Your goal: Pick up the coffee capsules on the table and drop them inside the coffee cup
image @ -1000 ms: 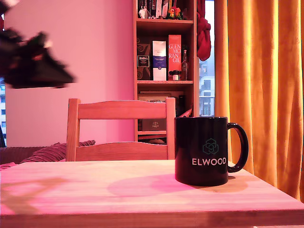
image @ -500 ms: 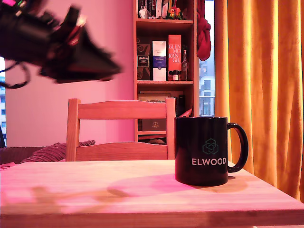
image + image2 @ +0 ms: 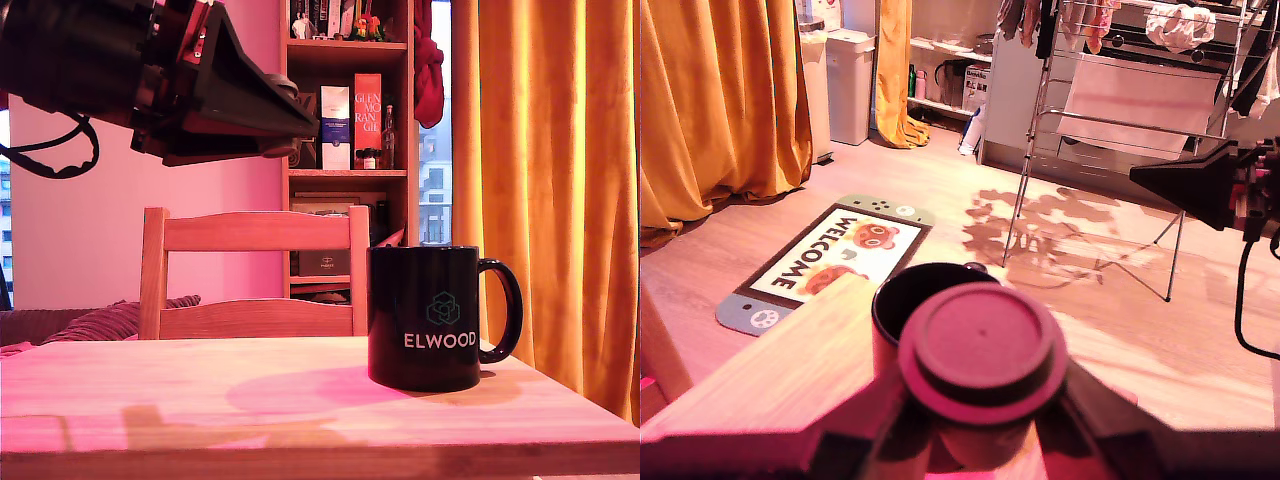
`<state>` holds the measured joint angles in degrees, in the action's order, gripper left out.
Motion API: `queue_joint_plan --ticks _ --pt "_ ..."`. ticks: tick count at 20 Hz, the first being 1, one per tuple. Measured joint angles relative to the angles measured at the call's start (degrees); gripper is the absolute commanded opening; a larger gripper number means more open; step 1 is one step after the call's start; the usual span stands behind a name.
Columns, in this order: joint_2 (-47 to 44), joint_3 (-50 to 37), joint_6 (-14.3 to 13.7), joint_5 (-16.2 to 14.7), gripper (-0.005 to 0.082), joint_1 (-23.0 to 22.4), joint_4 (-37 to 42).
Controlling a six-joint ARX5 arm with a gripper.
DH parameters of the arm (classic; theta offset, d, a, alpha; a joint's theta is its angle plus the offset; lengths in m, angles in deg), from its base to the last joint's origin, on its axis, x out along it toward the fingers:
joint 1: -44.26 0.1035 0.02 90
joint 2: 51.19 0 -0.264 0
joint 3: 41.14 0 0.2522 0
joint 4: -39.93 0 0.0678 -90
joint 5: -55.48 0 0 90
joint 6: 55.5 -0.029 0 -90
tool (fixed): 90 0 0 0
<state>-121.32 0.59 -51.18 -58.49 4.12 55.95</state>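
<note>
The coffee cup point(image 3: 424, 318), a glossy black mug lettered ELWOOD, stands on the table point(image 3: 200, 400) toward the exterior view's right, handle pointing right. My gripper point(image 3: 288, 122) hangs high above the table, to the left of the cup in the exterior view and well above its rim. In the wrist view a round pinkish-brown coffee capsule point(image 3: 981, 350) sits clamped between the fingers point(image 3: 1105, 425), its flat end facing the camera. The cup's dark opening point(image 3: 912, 293) shows just beyond the capsule. No other capsule shows on the table.
A wooden slat-back chair point(image 3: 252, 272) stands behind the table, with a bookshelf point(image 3: 348, 130) and orange curtain point(image 3: 545, 180) further back. The wrist view shows the floor past the table edge point(image 3: 790, 365), a welcome mat point(image 3: 825, 262) and a drying rack point(image 3: 1120, 110).
The gripper has swept from the exterior view's left edge rightward toward the cup, staying high. The cup has not moved.
</note>
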Motion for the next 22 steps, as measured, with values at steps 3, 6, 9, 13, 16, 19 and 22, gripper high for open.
queue_joint_plan --ticks 3,6,9,13,16,19,22 --pt "0.0 0.0 0.0 0.0 0.0127 0.0 -0.2" --pt "0.0 0.0 0.0 0.7 0.0127 0.0 -0.3" --pt "0.0 0.1 0.0 2.7 0.0127 0.0 -2.6" --pt "0.0 3.7 -1.9 3.0 0.0127 -0.1 -8.8" --pt "-0.3 8.5 -3.7 3.0 0.0127 -0.7 -11.7" --pt "-4.2 12.3 -4.5 2.8 0.0127 -1.3 -13.9" --pt "-9.6 15.4 -5.8 2.6 0.0127 -2.6 -17.2"
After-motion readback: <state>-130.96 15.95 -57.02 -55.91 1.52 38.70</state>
